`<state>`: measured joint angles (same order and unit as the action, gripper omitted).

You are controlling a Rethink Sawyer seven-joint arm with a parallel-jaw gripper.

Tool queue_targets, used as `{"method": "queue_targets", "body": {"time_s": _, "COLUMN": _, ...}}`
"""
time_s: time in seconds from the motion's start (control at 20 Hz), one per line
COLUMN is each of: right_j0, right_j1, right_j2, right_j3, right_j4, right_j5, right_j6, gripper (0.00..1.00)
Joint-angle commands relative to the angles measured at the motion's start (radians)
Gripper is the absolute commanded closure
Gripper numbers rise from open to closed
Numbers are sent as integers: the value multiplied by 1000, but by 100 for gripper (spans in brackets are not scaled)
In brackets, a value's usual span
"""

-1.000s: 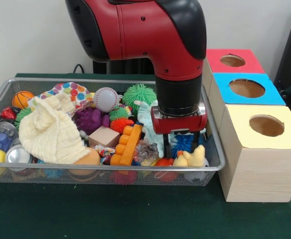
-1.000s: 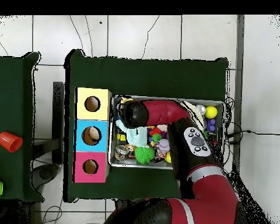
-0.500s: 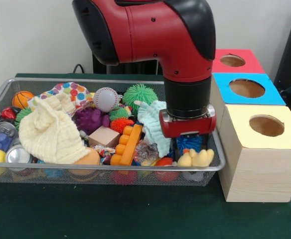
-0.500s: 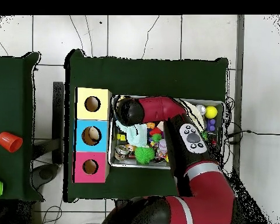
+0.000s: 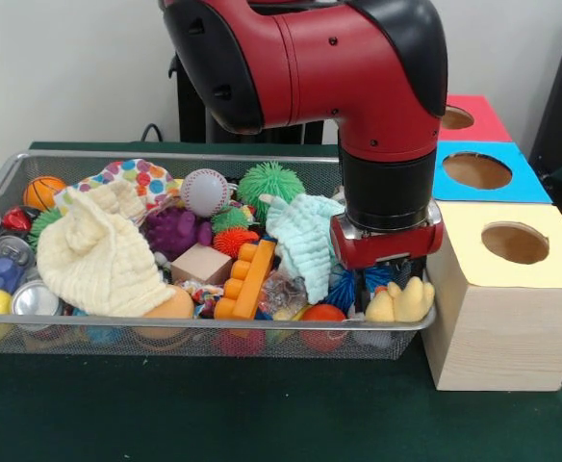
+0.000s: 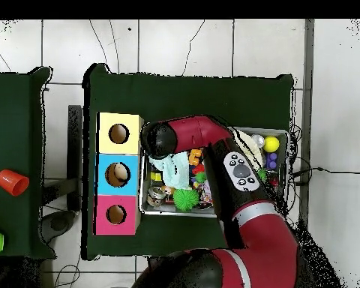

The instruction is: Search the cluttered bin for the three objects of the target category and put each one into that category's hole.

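Note:
My gripper (image 5: 389, 289) hangs at the right end of the wire bin (image 5: 214, 325), open beside a yellow soft toy (image 5: 403, 301) that sits level with the bin's rim. Beside it stands the yellow-topped box (image 5: 473, 223) with its round hole, then the blue-topped box (image 5: 531, 189) and the red-topped box (image 5: 483, 123) behind. In the overhead view the arm's wrist (image 6: 159, 140) covers the gripper, close to the yellow box (image 6: 108, 123). A mint cloth (image 5: 305, 241) and a blue spiky ball (image 5: 344, 286) lie just left of the gripper.
The bin holds a cream cloth (image 5: 93, 255), a baseball (image 5: 205, 191), a green spiky ball (image 5: 268, 181), an orange brick (image 5: 244, 279), a purple toy (image 5: 173, 231), a wooden block (image 5: 201, 263) and cans. A red cup (image 6: 12, 182) stands on the separate table.
The arm has shifted steadily toward the yellow box, pushing the yellow toy with it from inside the bin to the bin's end wall.

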<state>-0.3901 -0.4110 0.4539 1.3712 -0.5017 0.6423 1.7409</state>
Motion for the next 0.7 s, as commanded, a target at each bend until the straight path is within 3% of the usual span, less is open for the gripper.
{"method": "queue_targets", "body": {"time_s": 0.05, "right_j0": -25, "right_j1": 46, "right_j2": 168, "right_j3": -48, "right_j4": -59, "right_j5": 85, "right_j6": -384, "gripper": 0}}
{"method": "queue_targets", "body": {"time_s": 0.7, "right_j0": -68, "right_j1": 75, "right_j2": 183, "right_j3": -45, "right_j4": -80, "right_j5": 20, "right_j6": -304, "gripper": 0}}
